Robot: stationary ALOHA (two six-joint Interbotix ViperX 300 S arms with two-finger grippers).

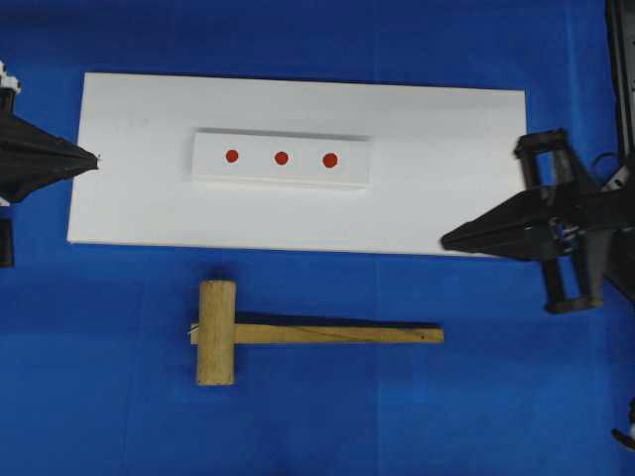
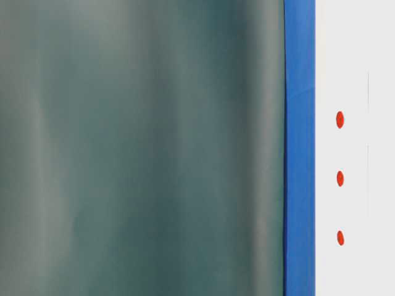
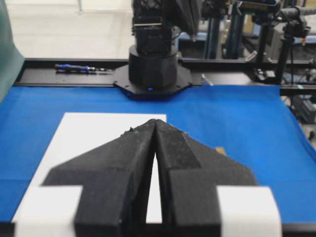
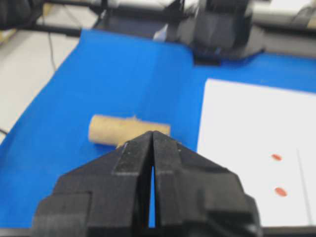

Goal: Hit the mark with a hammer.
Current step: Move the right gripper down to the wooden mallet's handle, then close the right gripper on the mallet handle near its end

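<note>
Two grippers, both with fingers pressed together and holding nothing, and the hammer (image 1: 298, 332) lies free on the blue cloth (image 1: 496, 416) in the lower middle of the overhead frame. Its long axis runs left to right: thick head at the left, standing crosswise, slim handle stretching right. The handle's tip ends below and to the left of the right gripper (image 1: 448, 239), which hangs over the white board's (image 1: 446, 129) lower right corner, so I'd say that arm is the nearer one. The left gripper (image 1: 96, 157) sits at the board's left edge, up and away from the head. Three red marks (image 1: 281, 158) line up on a raised white strip (image 1: 352, 164) at the board's middle, above the hammer. Plenty of open cloth around the handle; a black stand shows beyond the table in the left wrist view
</note>
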